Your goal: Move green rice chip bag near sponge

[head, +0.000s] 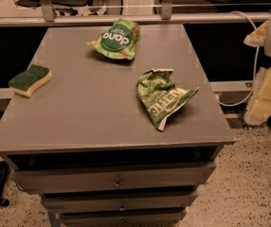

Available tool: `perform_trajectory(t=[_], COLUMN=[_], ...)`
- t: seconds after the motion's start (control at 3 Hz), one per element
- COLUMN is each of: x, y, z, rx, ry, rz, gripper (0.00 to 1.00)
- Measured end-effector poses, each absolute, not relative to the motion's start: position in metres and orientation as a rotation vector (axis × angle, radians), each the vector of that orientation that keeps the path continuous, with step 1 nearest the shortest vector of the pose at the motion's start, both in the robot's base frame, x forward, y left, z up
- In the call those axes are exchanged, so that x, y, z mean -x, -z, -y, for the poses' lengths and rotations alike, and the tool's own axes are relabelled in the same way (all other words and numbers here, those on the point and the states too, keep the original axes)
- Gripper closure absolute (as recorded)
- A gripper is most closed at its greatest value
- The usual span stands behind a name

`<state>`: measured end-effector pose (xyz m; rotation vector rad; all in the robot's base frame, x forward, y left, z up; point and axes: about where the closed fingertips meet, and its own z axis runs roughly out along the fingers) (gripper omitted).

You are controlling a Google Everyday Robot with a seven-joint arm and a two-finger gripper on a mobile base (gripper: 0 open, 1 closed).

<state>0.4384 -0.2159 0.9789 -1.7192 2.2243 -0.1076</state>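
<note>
The green rice chip bag (115, 39) is light green with a dark green round patch and white "dang" lettering. It lies at the far middle of the grey table top (93, 108). The sponge (30, 79) has a dark green top over pale yellow foam and lies at the table's left edge, well apart from the bag. My gripper (264, 96) hangs at the right edge of the view, beyond the table's right side and away from both things. It holds nothing that I can see.
A darker green wrinkly bag (163, 97) with a white lettered band lies right of the table's middle. Drawers (116, 178) sit under the top. A rail and glass partition (126, 18) run behind the table. A cable (249, 70) hangs at the right.
</note>
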Motion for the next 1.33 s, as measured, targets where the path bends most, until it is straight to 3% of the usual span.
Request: perform_trajectory(t=[0.67, 1.33], x=[-0.460, -0.578], y=[-0.976, -0.959], z=[0.204, 0.142], rx=[1.709, 1.577], ry=[0.086, -0.037], rz=[-2.154, -1.931], gripper=[0.00, 0.00])
